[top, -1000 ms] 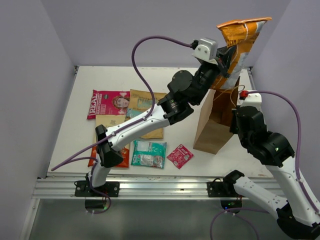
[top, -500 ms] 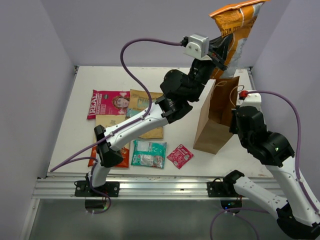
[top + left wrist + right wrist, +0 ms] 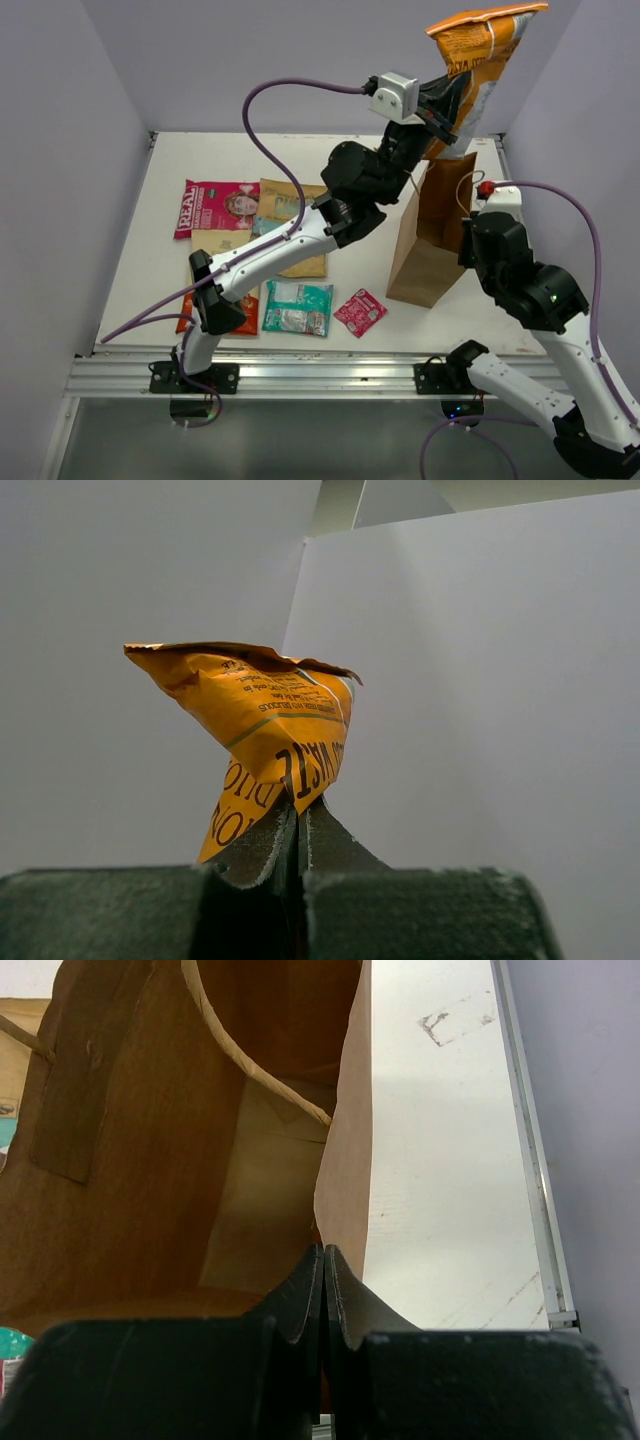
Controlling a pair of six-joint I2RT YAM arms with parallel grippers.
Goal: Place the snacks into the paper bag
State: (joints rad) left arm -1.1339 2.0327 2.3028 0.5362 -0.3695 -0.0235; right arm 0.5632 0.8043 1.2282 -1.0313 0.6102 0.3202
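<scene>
My left gripper (image 3: 438,104) is shut on the side of the orange snack packet (image 3: 478,48) and holds it upright, high above the open brown paper bag (image 3: 428,245). In the left wrist view the fingertips (image 3: 300,802) pinch the packet (image 3: 270,720). My right gripper (image 3: 468,222) is shut on the bag's right wall; in the right wrist view it (image 3: 323,1250) grips the bag's rim (image 3: 345,1160). The pink-red "REAL" packet (image 3: 215,207), tan packet (image 3: 285,205), teal-green packet (image 3: 297,307), small pink-red sachet (image 3: 360,311) and red-orange packet (image 3: 246,312) lie on the table.
The white table (image 3: 200,160) is walled by lilac panels at the back and on both sides. A metal rail (image 3: 300,372) runs along the near edge. The left arm's purple cable (image 3: 290,90) loops above the packets.
My left gripper has lifted the orange packet a little higher above the bag. The right gripper and the bag have not moved.
</scene>
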